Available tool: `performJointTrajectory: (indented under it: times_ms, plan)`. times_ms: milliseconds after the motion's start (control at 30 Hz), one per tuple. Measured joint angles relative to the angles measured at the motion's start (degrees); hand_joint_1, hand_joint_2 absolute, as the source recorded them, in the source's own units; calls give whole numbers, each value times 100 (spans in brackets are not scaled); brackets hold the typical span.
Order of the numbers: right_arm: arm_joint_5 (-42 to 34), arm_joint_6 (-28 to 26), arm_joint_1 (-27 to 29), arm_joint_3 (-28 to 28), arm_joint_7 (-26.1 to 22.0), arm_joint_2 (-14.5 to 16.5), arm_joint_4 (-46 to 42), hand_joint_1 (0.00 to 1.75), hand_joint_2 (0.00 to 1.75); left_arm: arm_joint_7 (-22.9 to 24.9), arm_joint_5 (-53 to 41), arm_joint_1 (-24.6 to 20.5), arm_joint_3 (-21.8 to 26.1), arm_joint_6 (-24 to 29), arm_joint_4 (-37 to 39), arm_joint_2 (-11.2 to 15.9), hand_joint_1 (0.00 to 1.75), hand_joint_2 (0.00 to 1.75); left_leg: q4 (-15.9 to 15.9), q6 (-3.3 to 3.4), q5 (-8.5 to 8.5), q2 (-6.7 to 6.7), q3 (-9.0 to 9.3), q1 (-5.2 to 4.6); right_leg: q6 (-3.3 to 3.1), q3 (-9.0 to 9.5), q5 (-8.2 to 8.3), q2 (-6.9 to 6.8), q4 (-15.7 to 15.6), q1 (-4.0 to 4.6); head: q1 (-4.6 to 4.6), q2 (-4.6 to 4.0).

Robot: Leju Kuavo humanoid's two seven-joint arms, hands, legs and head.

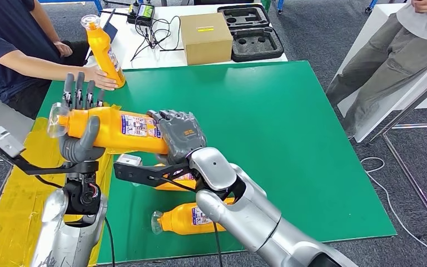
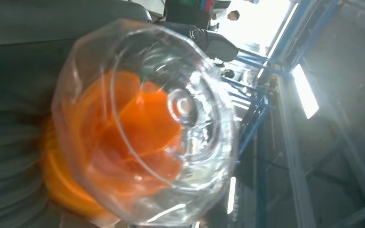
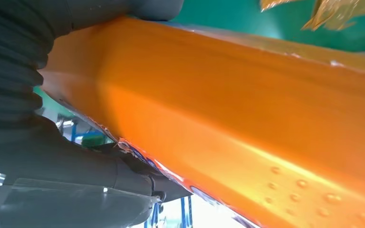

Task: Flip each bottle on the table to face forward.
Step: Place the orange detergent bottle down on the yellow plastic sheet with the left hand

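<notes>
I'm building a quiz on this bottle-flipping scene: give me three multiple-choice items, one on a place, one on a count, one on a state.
1. Where does the person's hand rest?
A) on the upright bottle at the mat's far left corner
B) on the cardboard box
C) on the foam case

2. How many orange bottles show in the head view?
A) two
B) four
C) six

3. How is the held bottle carried?
A) upright in one robot hand
B) sideways in one robot hand
C) lying on the mat

Answers:
1 A, the person's hand touches the upright bottle.
2 B.
3 B, the right robot hand grips the held bottle above the mat.
</notes>
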Motion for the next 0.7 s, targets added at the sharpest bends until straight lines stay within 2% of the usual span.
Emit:
performJointTrajectory:
  times_ms: [267, 700]
  plan:
    - [301, -103, -152, -96, 62, 18, 134, 175, 175, 278, -103, 26, -248, -196, 34, 69, 0, 175, 0, 0, 0, 0, -1, 0, 0, 0, 0, 0, 0, 0, 1, 0]
    - [446, -280, -514, -308, 110, 206, 1020, 175, 175, 448, -90, 34, -389, -424, 152, 176, 0, 175, 0, -1, 1, 1, 0, 0, 0, -2, 0, 0, 0, 0, 1, 0]
